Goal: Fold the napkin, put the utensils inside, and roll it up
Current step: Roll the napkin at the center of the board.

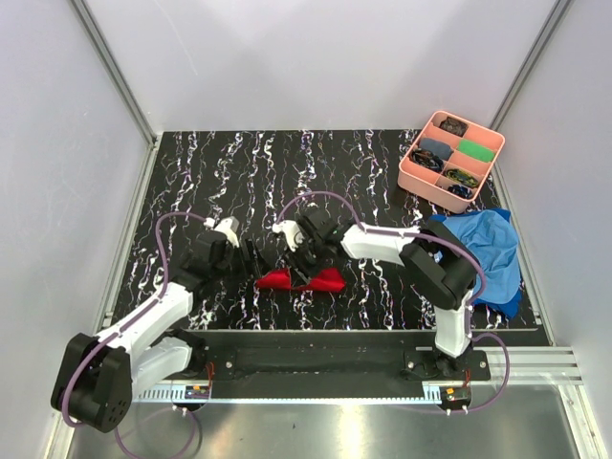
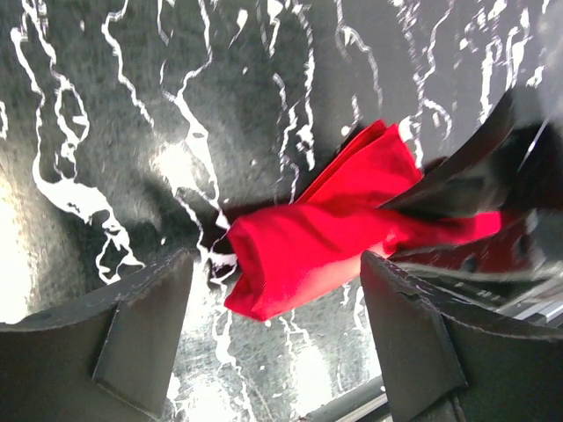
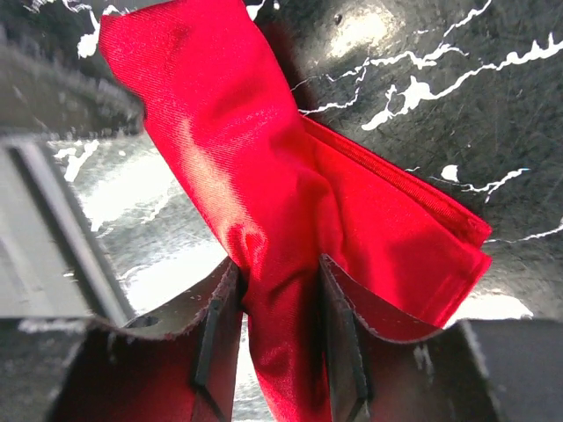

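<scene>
The napkin (image 1: 299,280) lies bunched on the marbled surface (image 1: 210,172) between both arms; a fold is pinched by the right tool (image 3: 277,290), presumably to prevent the roll loosening; the left tool (image 2: 277,303) is released, straddling the roll's end without contact; no utensils are visible; the pink tray (image 1: 428,194) and blue cloth (image 1: 492,249) lie well apart, obstructing nothing.

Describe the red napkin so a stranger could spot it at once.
On the black marbled table, look near the front edge, about midway across. The napkin is a small bunched red cloth, unlike the larger blue cloth at the right.
</scene>
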Tool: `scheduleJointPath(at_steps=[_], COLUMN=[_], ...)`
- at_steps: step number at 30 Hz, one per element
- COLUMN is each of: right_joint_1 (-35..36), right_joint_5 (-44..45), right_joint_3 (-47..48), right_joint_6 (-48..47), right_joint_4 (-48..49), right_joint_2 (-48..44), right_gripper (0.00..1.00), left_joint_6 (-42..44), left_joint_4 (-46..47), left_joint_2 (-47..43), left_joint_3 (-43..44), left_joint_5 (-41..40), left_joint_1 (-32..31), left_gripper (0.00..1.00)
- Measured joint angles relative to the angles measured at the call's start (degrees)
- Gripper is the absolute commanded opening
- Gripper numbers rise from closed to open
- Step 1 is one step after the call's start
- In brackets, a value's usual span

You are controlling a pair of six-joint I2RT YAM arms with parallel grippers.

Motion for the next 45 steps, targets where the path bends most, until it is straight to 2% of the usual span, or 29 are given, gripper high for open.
scheduleJointPath(at_steps=[15, 19, 25, 28, 29, 30, 32, 33, 34, 37, 40, 45], right_joint_1=[-7.2, -8.2, -9.2, -9.8, -9.9, -10.1, -10.4, -10.4, -10.5, -10.5, -10.5, -10.5], right_joint_5=[-19.0, -23.2, -28.5, -30.5, -31.0, -31.6, -32.7, -33.2, -33.2, -33.6, -32.1, -22.1], right_joint_3=[8.6, 10.0, 11.5, 12.0, 12.2, 12.4, 12.8, 12.9, 12.9, 13.1, 13.1, 12.9], right_joint_6=[7.9, 8.8, 9.8, 10.2, 10.3, 10.3, 10.4, 10.5, 10.6, 11.1, 11.5, 11.2], right_joint_4=[-8.2, -9.2, -10.6, -11.1, -11.3, -11.5, -12.0, -12.1, -12.2, -12.7, -13.4, -14.3], right_joint_2=[9.6, 11.8, 14.7, 15.8, 16.1, 16.4, 17.0, 17.1, 17.1, 16.9, 15.5, 10.7], right_gripper=[0.43, 0.43, 0.43, 0.44, 0.45, 0.46, 0.49, 0.51, 0.55, 0.66, 0.71, 0.77], left_joint_6=[-0.6, -0.5, -0.2, -0.3, -0.3, -0.3, -0.3, -0.2, -0.4, -0.6, -0.8, -1.0], left_joint_4=[10.7, 14.3, 18.5, 20.7, 21.6, 22.5, 23.5, 23.8, 23.8, 22.3, 19.8, 16.7], left_joint_2=[1.4, 3.5, 5.9, 7.3, 7.8, 8.3, 9.5, 10.1, 10.6, 12.3, 13.9, 16.1], left_joint_3=[-5.2, -6.1, -6.9, -7.1, -7.3, -7.4, -7.5, -7.5, -7.4, -5.8, -3.5, -0.6], left_joint_5=[3.4, 4.1, 5.2, 6.4, 6.7, 7.0, 7.4, 7.5, 7.3, 7.1, 7.1, 7.1], left_joint_1=[0.0, 0.0, 0.0, 0.0, 0.0, 0.0, 0.0, 0.0, 0.0, -0.1, -0.1, -0.1], left_gripper=[0.73, 0.62, 0.52, 0.43, 0.4, 0.31, 0.21, 0.12, 0.1, 0.06, 0.05, 0.04])
